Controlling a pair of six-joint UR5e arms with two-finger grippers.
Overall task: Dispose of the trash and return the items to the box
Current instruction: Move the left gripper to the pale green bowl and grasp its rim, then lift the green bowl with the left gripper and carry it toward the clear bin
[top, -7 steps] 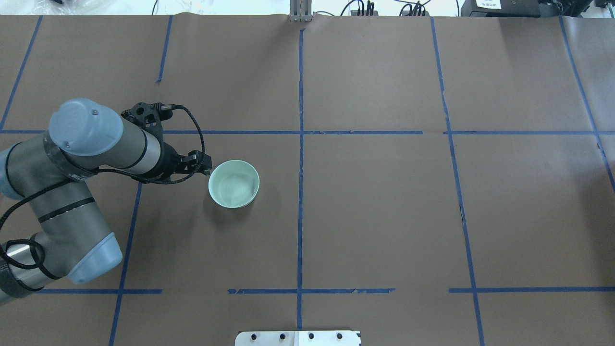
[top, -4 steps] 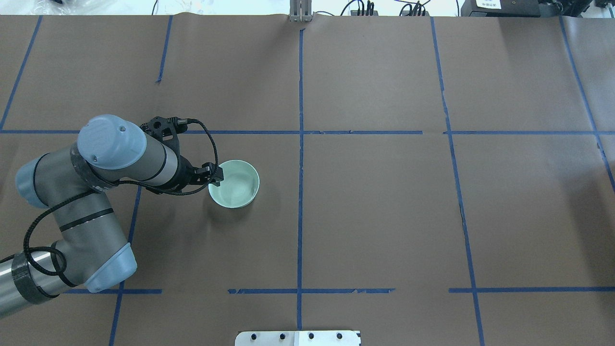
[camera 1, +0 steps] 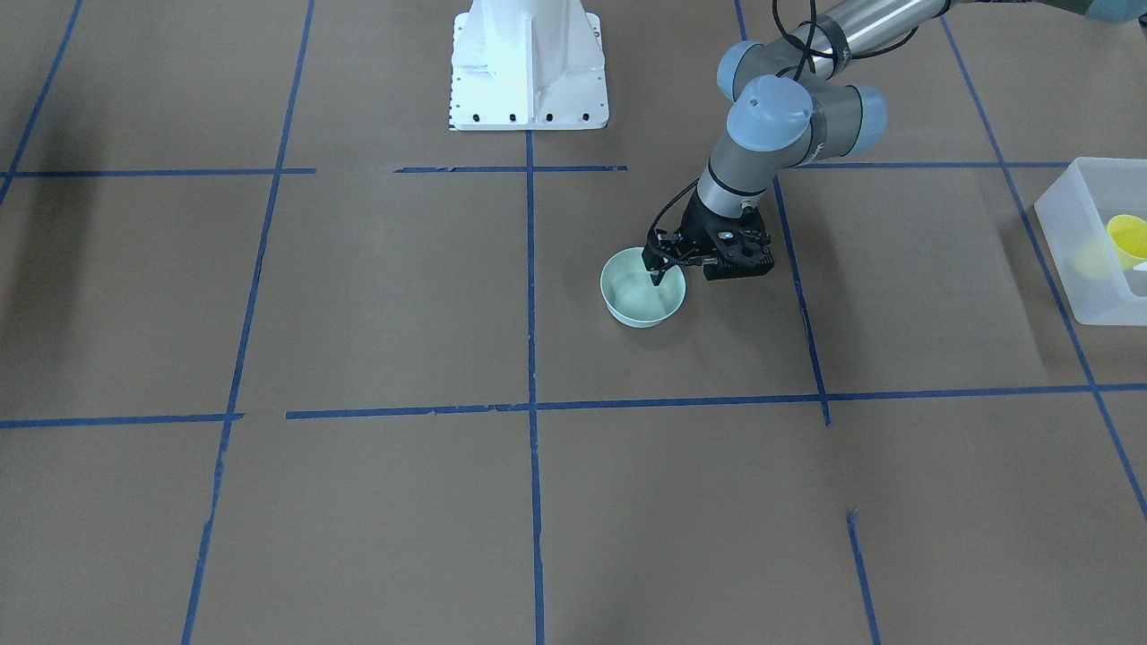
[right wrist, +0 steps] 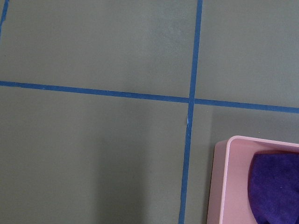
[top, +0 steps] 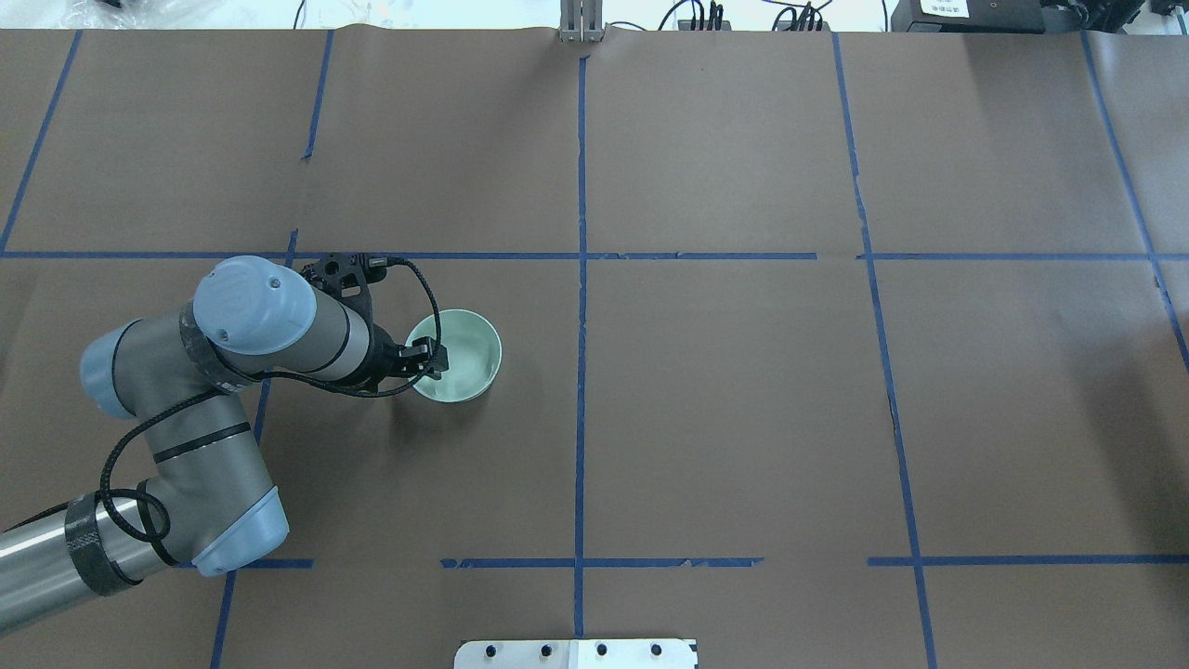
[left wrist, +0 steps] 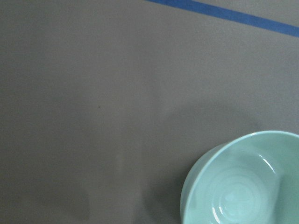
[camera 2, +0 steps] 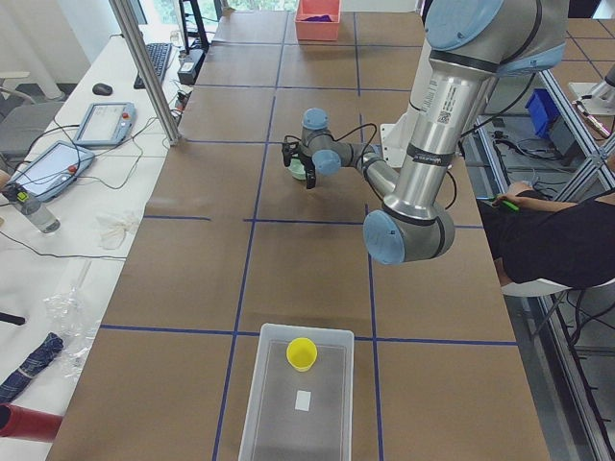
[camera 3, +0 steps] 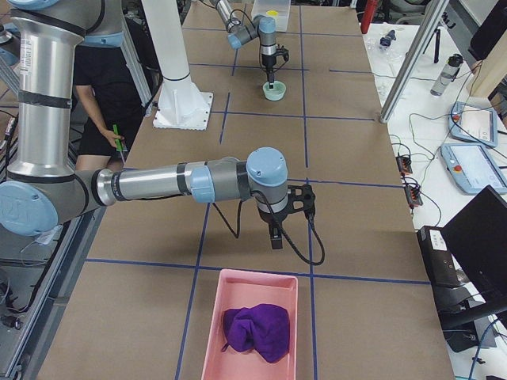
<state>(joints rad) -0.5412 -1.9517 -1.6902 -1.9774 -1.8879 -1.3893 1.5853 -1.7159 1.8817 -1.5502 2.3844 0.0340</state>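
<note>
A pale green bowl [top: 467, 360] stands upright on the brown table; it also shows in the front view [camera 1: 634, 303] and the left wrist view [left wrist: 243, 186]. My left gripper [top: 433, 359] is open at the bowl's left rim, with one finger [camera 1: 658, 274] dipping inside the bowl. The yellow cup [camera 1: 1127, 238] sits inside the frosted white box [camera 1: 1072, 235] at the table's left end, far from the gripper; both show in the left side view, cup [camera 2: 302, 353] and box [camera 2: 252, 408]. My right gripper [camera 3: 274, 237] shows only in the right side view; it is open.
A pink tray [camera 3: 211, 324] holding a purple cloth [camera 3: 257, 331] lies at the table's right end, just below the right gripper; it also shows in the right wrist view [right wrist: 218, 186]. The white robot base [camera 1: 527, 63] stands at the robot-side edge. Blue tape lines grid the table.
My left arm has moved right and a little toward the robot. Its gripper went from beside the bowl's left edge to over the rim, with a finger inside. The bowl has not moved.
</note>
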